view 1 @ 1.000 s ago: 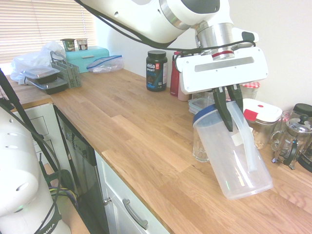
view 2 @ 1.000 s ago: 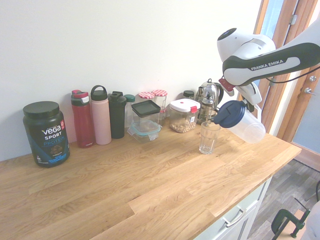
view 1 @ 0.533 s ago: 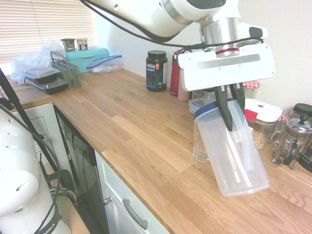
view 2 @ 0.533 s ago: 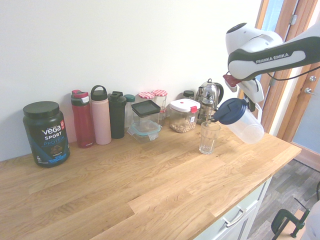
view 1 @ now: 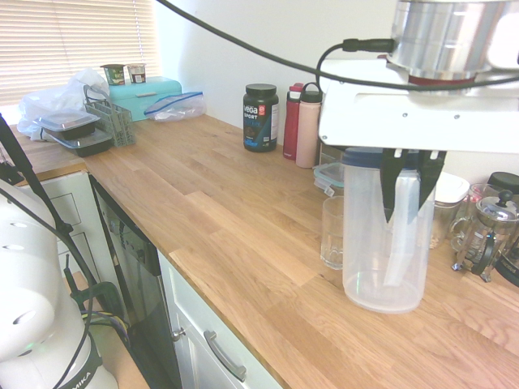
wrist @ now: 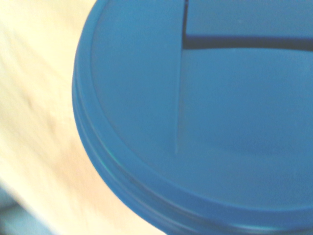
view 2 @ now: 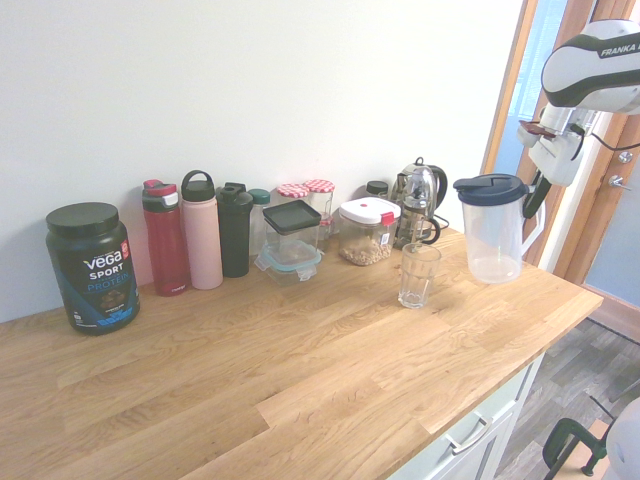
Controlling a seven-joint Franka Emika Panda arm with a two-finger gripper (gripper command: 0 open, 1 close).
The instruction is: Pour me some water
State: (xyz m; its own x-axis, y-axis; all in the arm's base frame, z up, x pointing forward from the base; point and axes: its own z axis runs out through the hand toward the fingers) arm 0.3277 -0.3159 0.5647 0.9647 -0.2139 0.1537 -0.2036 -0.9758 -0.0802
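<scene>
Pitcher (view 2: pixel 493 235) beside the glass (view 2: pixel 418 275), over the surface (view 2: pixel 300 370), contact unclear! The hand (view 1: pixel 403 217) clamps its handle (view 2: pixel 536 228), presumably for tipping leverage and to keep clear of the mouth. Long axis near vertical, blue lid (view 2: pixel 490 188) up, base down, handle facing away from the glass!

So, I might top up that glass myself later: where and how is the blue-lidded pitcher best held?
Probably by its handle, from the side away from the drinking glass: the pitcher is upright, and its handle sticks out that way.
</scene>
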